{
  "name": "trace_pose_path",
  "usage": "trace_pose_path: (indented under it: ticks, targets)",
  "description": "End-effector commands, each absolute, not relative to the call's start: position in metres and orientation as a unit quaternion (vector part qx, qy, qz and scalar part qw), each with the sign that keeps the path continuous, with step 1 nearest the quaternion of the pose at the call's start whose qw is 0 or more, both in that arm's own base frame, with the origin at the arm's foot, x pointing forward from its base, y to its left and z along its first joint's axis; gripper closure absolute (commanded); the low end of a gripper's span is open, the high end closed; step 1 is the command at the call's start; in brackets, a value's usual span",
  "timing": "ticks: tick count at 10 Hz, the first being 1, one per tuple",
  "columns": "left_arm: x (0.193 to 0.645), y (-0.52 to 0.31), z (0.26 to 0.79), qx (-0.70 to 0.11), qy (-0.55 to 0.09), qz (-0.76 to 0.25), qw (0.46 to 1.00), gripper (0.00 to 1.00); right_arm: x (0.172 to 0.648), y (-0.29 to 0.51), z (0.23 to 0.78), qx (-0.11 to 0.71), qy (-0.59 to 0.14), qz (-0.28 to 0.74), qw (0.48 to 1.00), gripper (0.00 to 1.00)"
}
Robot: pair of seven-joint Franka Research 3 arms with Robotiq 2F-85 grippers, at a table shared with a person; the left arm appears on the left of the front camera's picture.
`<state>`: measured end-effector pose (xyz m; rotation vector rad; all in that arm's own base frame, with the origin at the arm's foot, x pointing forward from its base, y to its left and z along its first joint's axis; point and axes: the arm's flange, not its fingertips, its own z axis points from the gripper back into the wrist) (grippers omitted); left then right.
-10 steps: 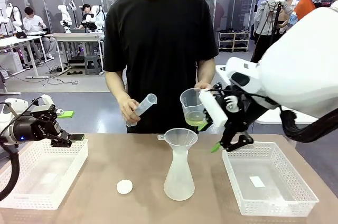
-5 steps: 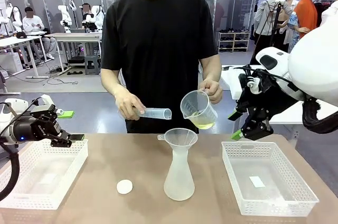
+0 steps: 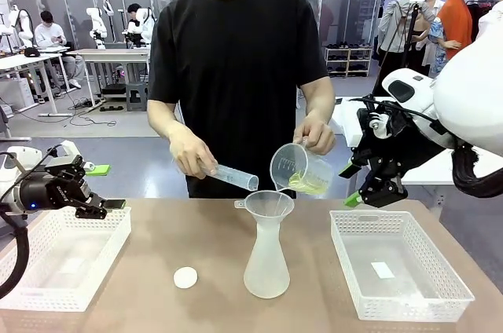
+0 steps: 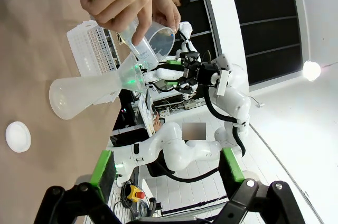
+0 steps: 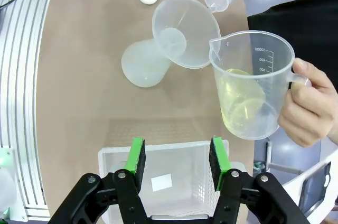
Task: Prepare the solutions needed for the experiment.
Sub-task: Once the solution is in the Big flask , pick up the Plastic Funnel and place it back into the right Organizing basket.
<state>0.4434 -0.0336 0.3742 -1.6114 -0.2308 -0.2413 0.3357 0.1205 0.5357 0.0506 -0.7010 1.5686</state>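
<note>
1. The person's hand point(image 3: 191, 154) hid the base end of the measuring cylinder point(image 3: 236, 177).
2. Whether the solutions point(image 3: 308, 184) ran from the beaker point(image 3: 299, 166) into the funnel point(image 3: 269, 203) was too fine to tell.
3. Its printed scale was too small to read.
4. The right gripper point(image 5: 178, 142) covered part of the basket point(image 5: 174, 151).
5. The left wrist view's top edge cut the measuring cylinder off.

To me the bench point(image 3: 157, 239) reads as smooth, matt brown. The flask point(image 3: 266, 266) is frosted, translucent plastic. The funnel point(image 3: 268, 205), jug point(image 3: 302, 166) and cylinder point(image 3: 236, 177) are clear, glossy plastic. The solution point(image 3: 309, 184) looks watery, pale yellow-green. The left basket point(image 3: 47, 298) and right basket point(image 3: 416, 306) are white plastic mesh. My right fingers point(image 5: 127, 187) are matt black with green pads point(image 5: 138, 161). The person's shirt point(image 3: 236, 58) is matt black cloth.
</note>
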Motion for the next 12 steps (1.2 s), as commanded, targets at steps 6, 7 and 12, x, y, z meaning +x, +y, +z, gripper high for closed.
trace_pose_path:
  ticks: [6, 7, 12]
  targets:
    - [0.443, -0.034, 0.375, -0.72, -0.104, -0.111, 0.677, 0.0, 0.373, 0.032, 0.484, 0.295, -0.273, 0.267, 0.876, 0.38]
    - [0.443, -0.034, 0.375, -0.72, -0.104, -0.111, 0.677, 0.0, 0.374, 0.017, 0.477, 0.366, -0.27, 0.201, 0.868, 0.38]
    - [0.443, -0.034, 0.375, -0.72, -0.104, -0.111, 0.677, 0.0, 0.382, -0.016, 0.441, 0.541, -0.228, 0.048, 0.808, 0.38]
